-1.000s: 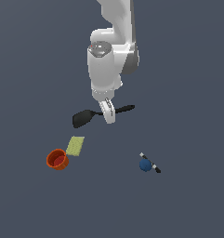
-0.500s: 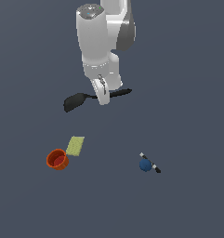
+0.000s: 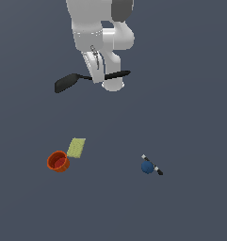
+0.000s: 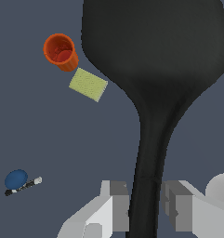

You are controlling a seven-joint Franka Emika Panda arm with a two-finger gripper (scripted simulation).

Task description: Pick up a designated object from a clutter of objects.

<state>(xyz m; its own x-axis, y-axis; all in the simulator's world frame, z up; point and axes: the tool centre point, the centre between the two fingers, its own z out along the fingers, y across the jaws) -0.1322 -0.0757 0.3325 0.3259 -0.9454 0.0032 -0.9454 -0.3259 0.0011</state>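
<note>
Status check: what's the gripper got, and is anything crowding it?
Gripper shut on spatula handle. Spatula lifted, roughly level. Cup, sponge, blue tool lie well apart; nothing in the way.

White robot arm with a grey joint cap.
Its glossy, rounded white hand (image 3: pixel 100 77) carries blocky light-grey fingers (image 4: pixel 117 204) with darker inner pads.

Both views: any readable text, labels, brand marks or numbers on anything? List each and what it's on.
None: no words, numbers, logos or signs are readable in either view.
Black spatula, held in the gripper: plain black.
Orange-red cup: plain.
Yellow-green sponge: plain.
Blue ball-ended tool: its stick has black and white bands, not characters.
Arm: plain white and grey, no marking.
</note>
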